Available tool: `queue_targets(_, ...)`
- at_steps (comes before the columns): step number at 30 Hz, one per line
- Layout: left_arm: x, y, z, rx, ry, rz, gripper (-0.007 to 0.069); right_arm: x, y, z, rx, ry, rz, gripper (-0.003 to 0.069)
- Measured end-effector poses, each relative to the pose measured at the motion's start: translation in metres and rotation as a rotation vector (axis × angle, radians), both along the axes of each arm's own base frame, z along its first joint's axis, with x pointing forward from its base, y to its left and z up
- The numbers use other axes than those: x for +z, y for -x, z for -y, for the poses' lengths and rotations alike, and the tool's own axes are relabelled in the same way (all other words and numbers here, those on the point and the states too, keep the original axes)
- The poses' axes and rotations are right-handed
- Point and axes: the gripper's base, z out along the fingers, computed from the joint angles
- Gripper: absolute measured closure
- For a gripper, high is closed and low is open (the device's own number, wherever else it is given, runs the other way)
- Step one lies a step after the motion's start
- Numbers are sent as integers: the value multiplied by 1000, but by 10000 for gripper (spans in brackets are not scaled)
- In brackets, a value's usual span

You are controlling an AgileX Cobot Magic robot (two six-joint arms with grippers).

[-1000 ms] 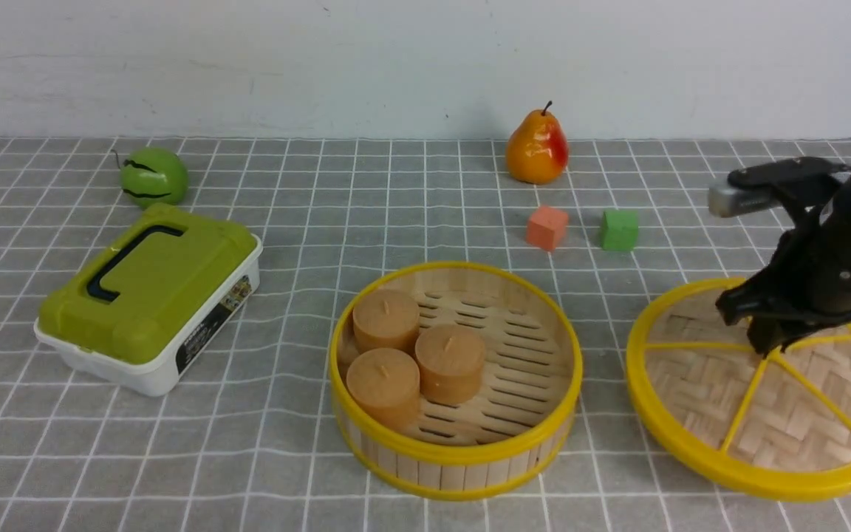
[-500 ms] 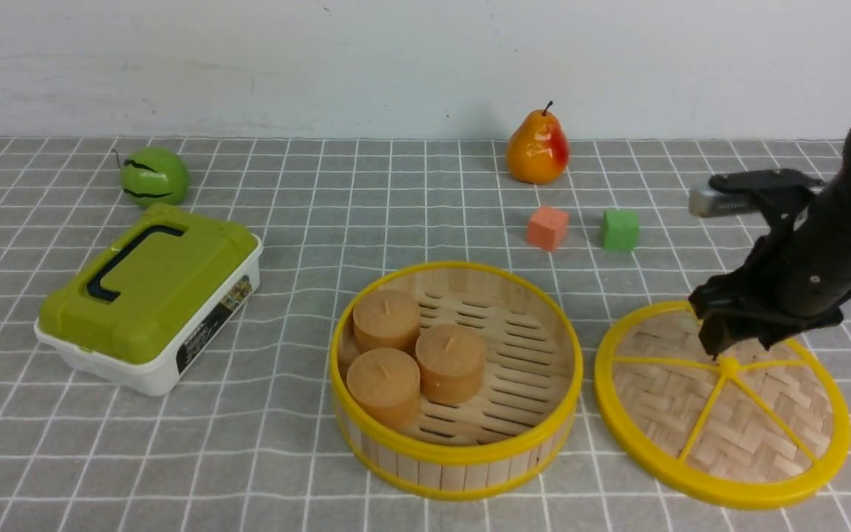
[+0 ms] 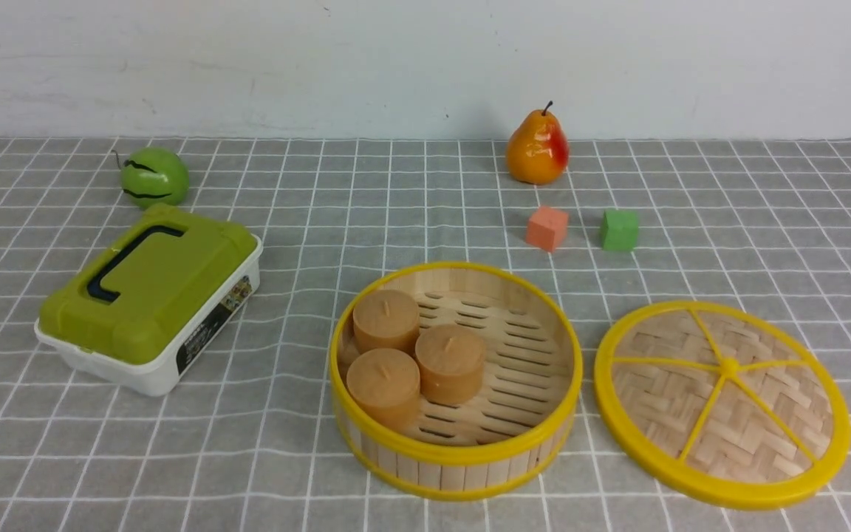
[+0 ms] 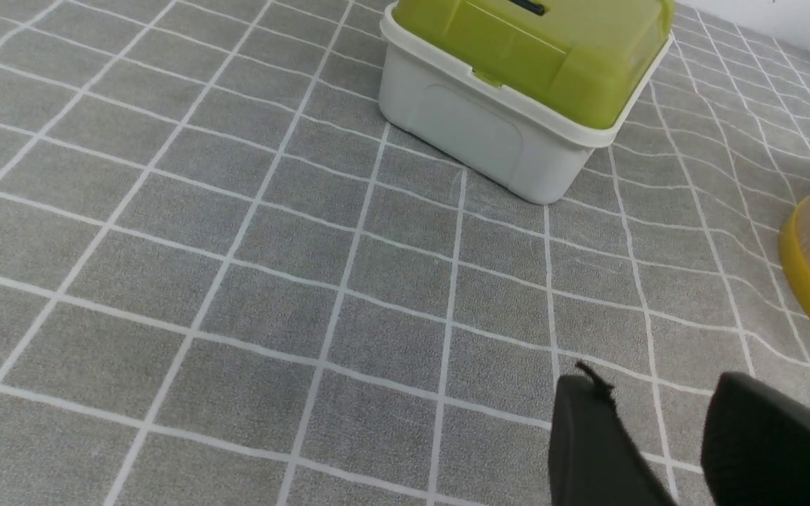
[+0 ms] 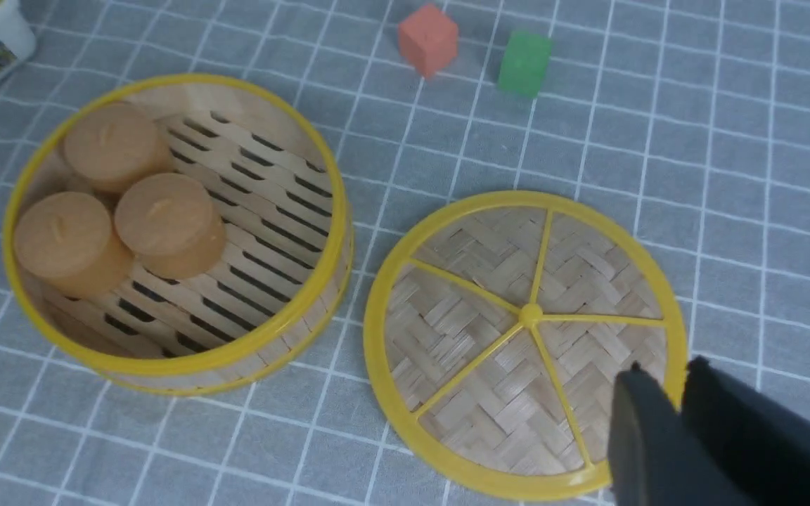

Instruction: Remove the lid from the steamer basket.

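On the table beside the open steamer basket [image 3: 455,453], the lid [image 3: 721,473] lies flat, so I judge the removal done; next I need only keep clear. My right gripper [image 5: 651,372] has its fingertips nearly together, my left [image 4: 647,379] slightly parted, both empty. I count one basket, one lid, three buns [image 3: 383,386].

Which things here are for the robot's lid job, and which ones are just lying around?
For the job:
- steamer lid
- steamer basket

Just lying around:
- green-lidded box
- green round fruit
- pear
- pink block
- green block
- three brown cylinders inside the basket
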Motion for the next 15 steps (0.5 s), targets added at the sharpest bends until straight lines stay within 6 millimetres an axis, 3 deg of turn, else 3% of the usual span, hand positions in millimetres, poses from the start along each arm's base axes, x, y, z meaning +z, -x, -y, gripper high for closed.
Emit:
queue_targets(1,0,0,0,0,0,0,386,-1,15,2,0,-3,27,656)
queue_targets(2,0,0,0,0,0,0,386,-1,18,2,-1,-4,33,659)
queue_targets(3,0,0,0,0,0,0,386,-4,40,4,-3,-9,81,675)
queue_targets(6,0,0,0,0,0,0,386,-11,72,8,-11,-20,180,681)
queue_targets(11,0,0,0,0,0,0,386,-24,89,10,-19,-27,237,681)
queue_targets(15,0,0,0,0,0,0,386,-33,87,10,-18,-24,206,680)
